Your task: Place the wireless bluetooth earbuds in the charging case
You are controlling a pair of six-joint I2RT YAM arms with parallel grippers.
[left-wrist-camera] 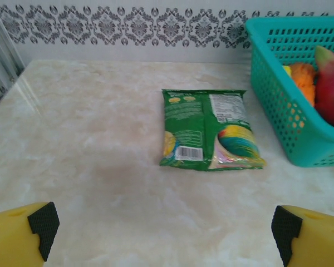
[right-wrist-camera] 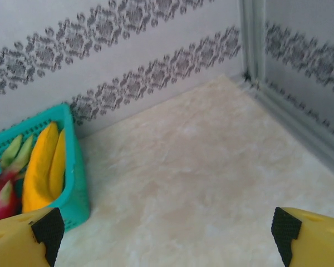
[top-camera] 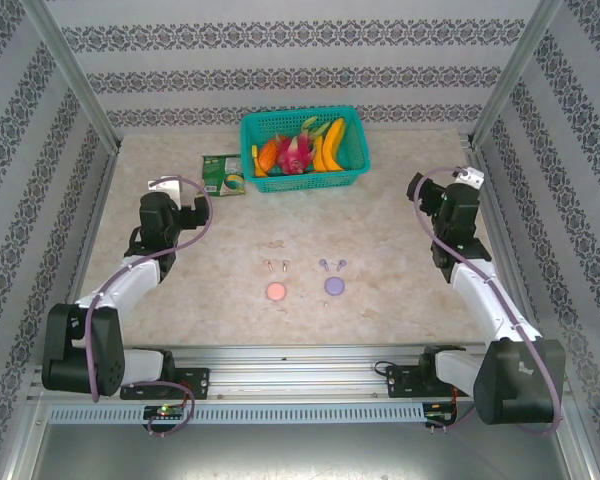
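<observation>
While nothing was yet grasped, the jaws of the left gripper (left-wrist-camera: 164,228) and right gripper (right-wrist-camera: 167,231) were held wide apart and empty. The pinkish earbuds (top-camera: 278,265) and lilac earbuds (top-camera: 332,263) were laid at mid-frame of the overhead view, each pair just above its matching pink case (top-camera: 276,291) or lilac case (top-camera: 334,286), presumably arranged for colour-matched insertion.

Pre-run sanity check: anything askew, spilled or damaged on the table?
Nothing stands out. The pink earbuds and lilac earbuds lie loose, each pair just beyond its matching round case, the pink case and the lilac case. The green snack bag lies flat beside the upright teal basket, nothing spilled.
</observation>
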